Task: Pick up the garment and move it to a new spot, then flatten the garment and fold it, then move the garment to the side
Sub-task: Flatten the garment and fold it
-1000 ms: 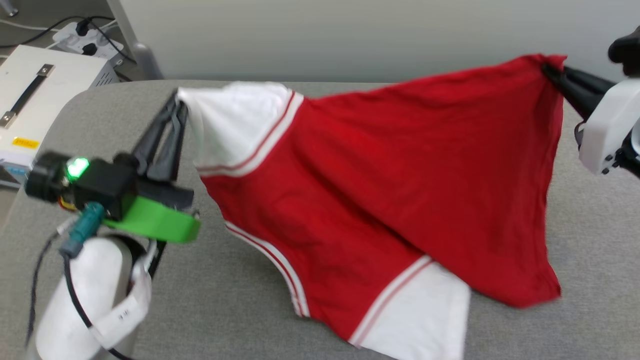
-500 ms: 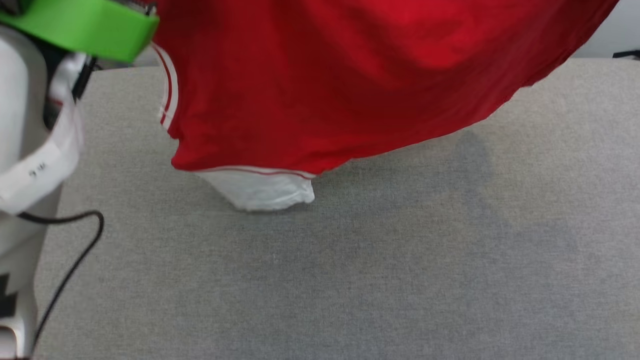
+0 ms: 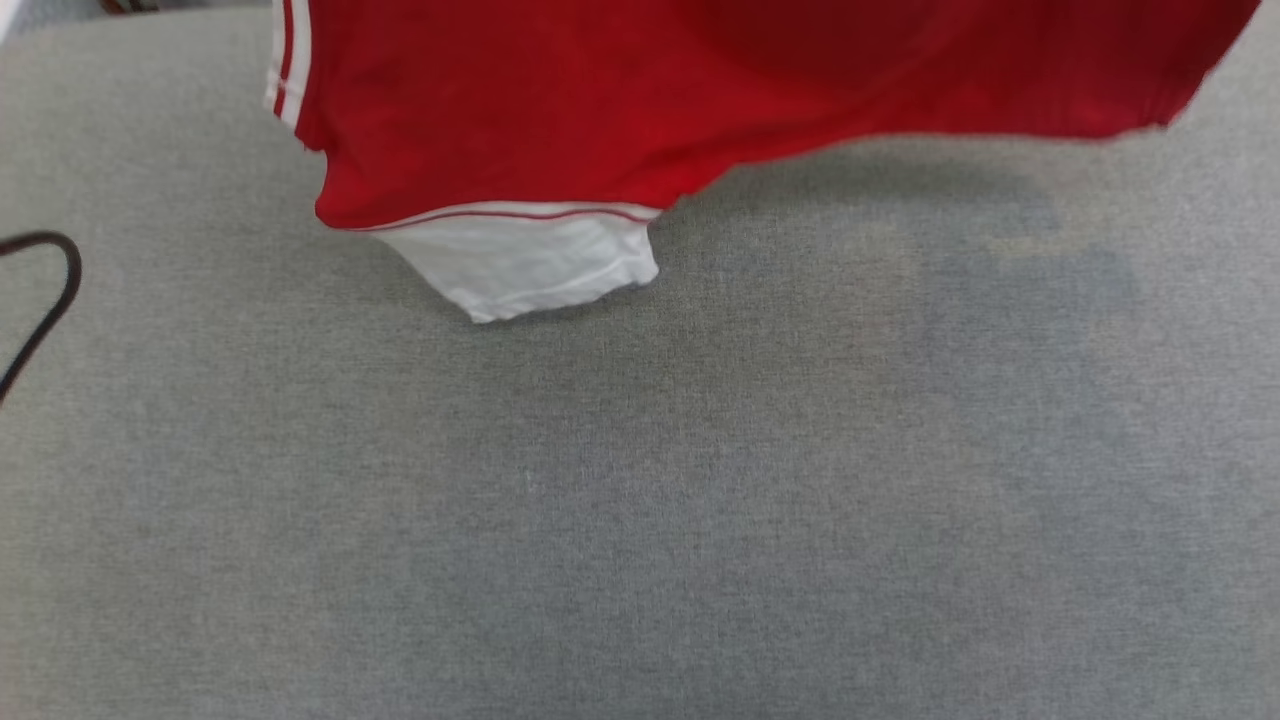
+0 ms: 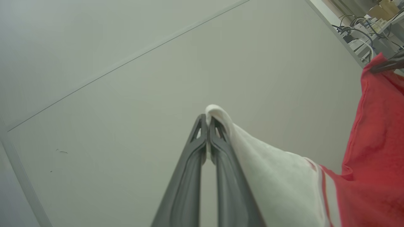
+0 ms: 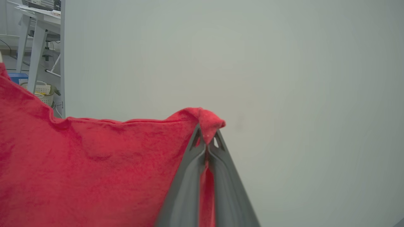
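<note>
The garment [image 3: 620,100] hangs from above across the top of the head view, red with a white sleeve [image 3: 530,260] dangling just over the grey table [image 3: 640,520]. In the left wrist view my left gripper [image 4: 206,121] is shut on the tip of the other white sleeve [image 4: 271,176], with red cloth [image 4: 375,151] stretching off to the right. In the right wrist view my right gripper [image 5: 206,135] is shut on a red corner of the garment [image 5: 88,167], held up before a pale wall. Its lettering is hidden.
A black cable [image 3: 45,300] loops in at the table's left edge. The other arm's dark fingers [image 4: 386,64] pinch the red cloth at the far right of the left wrist view. A desk and basket [image 5: 44,93] stand far left behind the wall panel.
Both arms have lifted the garment off the table, so it now hangs in the air. The head camera has tilted down, and both grippers have left its view.
</note>
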Available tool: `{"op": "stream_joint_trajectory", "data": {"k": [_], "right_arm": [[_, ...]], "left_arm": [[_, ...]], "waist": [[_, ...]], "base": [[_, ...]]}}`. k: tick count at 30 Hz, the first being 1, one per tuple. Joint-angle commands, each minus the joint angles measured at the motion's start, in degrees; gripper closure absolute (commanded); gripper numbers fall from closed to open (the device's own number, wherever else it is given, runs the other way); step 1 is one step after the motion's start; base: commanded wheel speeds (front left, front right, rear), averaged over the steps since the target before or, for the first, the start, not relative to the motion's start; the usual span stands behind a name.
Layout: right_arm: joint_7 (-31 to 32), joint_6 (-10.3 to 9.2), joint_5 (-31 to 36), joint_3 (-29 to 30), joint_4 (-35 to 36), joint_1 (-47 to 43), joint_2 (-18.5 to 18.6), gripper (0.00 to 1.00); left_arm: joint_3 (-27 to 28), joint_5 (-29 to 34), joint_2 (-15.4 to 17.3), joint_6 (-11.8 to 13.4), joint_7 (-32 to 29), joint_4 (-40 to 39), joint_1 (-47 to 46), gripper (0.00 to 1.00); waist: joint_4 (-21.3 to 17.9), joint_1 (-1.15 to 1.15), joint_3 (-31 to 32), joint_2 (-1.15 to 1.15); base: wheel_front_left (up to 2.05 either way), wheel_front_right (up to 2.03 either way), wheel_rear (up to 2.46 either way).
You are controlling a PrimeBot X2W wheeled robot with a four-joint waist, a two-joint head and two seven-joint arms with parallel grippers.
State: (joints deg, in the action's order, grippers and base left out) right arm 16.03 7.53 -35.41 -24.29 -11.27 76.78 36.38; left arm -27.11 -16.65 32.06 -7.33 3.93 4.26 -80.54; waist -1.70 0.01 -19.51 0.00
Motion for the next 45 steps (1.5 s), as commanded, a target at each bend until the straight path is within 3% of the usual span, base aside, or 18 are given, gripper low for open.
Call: {"op": "stream_joint_trajectory", "data": {"k": [1, 11, 23, 32, 45], "right_arm": [[-0.3, -0.04, 1.0, -0.5, -1.5, 3.0, -0.7, 1.0], [-5.6, -0.04, 5.1, -1.9, -15.1, 20.8, -5.2, 1.0], [-13.3, -0.04, 8.4, -5.2, -29.3, 33.8, -9.3, 1.0], [-17.2, -0.04, 6.3, -11.4, -36.6, 31.1, -11.6, 1.0], [-23.0, -0.04, -2.4, -20.3, -39.3, 15.8, -12.8, 1.0]], "left_arm": [[0.3, 0.0, 0.3, -0.1, -0.6, -0.4, -2.2, 1.0], [0.0, 0.5, -1.5, -0.1, -2.5, 4.0, -17.4, 1.0], [-0.6, 1.8, -2.9, -0.1, 1.6, 13.7, -27.5, 1.0], [-4.1, -0.7, -1.6, -0.1, 7.4, 22.7, -24.8, 1.0], [-6.2, -6.9, 0.7, 0.1, 10.8, 25.8, -7.4, 1.0]], "waist": [[-0.7, -0.01, -5.0, 0.0], [-1.8, -0.01, -12.3, 0.0], [-2.6, -0.01, -17.3, 0.0], [-2.2, -0.01, -18.1, 0.0], [-1.9, -0.01, -12.3, 0.0]], "base": [[0.0, 0.0, 0.0], [0.0, 0.0, 0.0], [0.0, 0.0, 0.0], [0.0, 0.0, 0.0], [0.0, 0.0, 0.0]]}}
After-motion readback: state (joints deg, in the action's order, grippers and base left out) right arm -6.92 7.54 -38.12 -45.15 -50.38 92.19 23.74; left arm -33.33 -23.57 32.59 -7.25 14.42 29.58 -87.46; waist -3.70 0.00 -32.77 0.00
